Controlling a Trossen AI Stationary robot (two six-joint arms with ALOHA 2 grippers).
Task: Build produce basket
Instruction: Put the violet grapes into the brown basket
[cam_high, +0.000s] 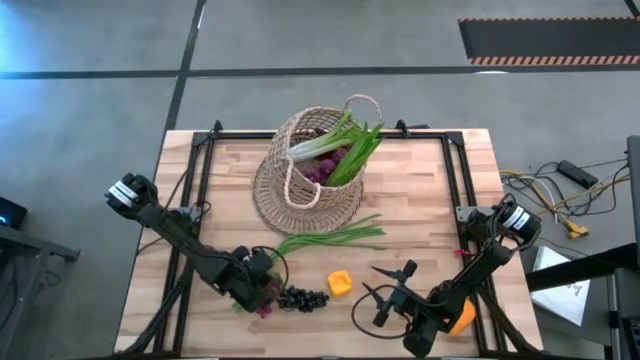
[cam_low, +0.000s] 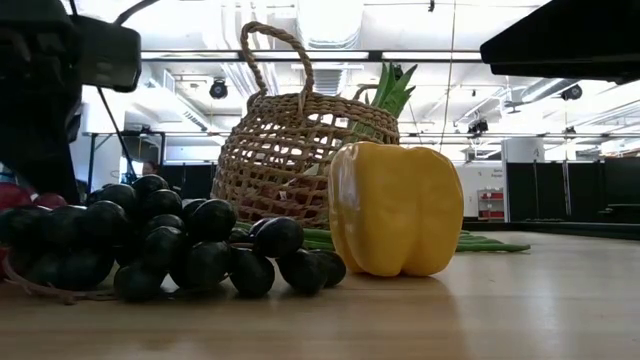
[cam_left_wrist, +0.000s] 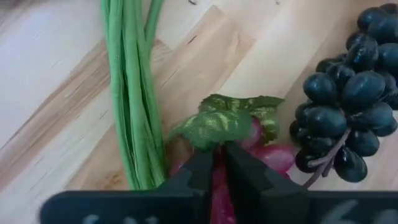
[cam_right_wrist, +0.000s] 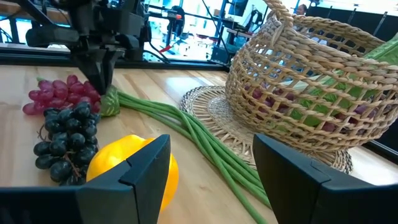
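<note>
The round tan woven wicker basket (cam_high: 305, 170) stands upright at the far middle of the light wooden table (cam_high: 430, 190), already holding a pale-stemmed green leek (cam_high: 325, 140), leafy greens and something purple; a bundle of long thin green onions (cam_high: 330, 237) lies on the boards just in front of it. Nearer the front edge sit a whole yellow pepper and a bunch of black grapes (cam_high: 302, 297), close together; a bunch of red grapes with a green leaf (cam_left_wrist: 239, 134) lies touching the black bunch.

The left gripper (cam_left_wrist: 217, 165) is down over the red bunch, its fingers pinched nearly together on the stem end beneath the leaf; it appears to be clamped on that bunch. The right gripper (cam_high: 392, 292) waits near the front right of the table with its fingers spread wide, holding nothing; an orange round fruit (cam_high: 462, 318) shows beside that arm.

The red grapes are likely light, lumpy and loosely hung; the berries would roll under the pads, so the stem is the sounder place to take hold; lifted from there, the cluster may swing.
</note>
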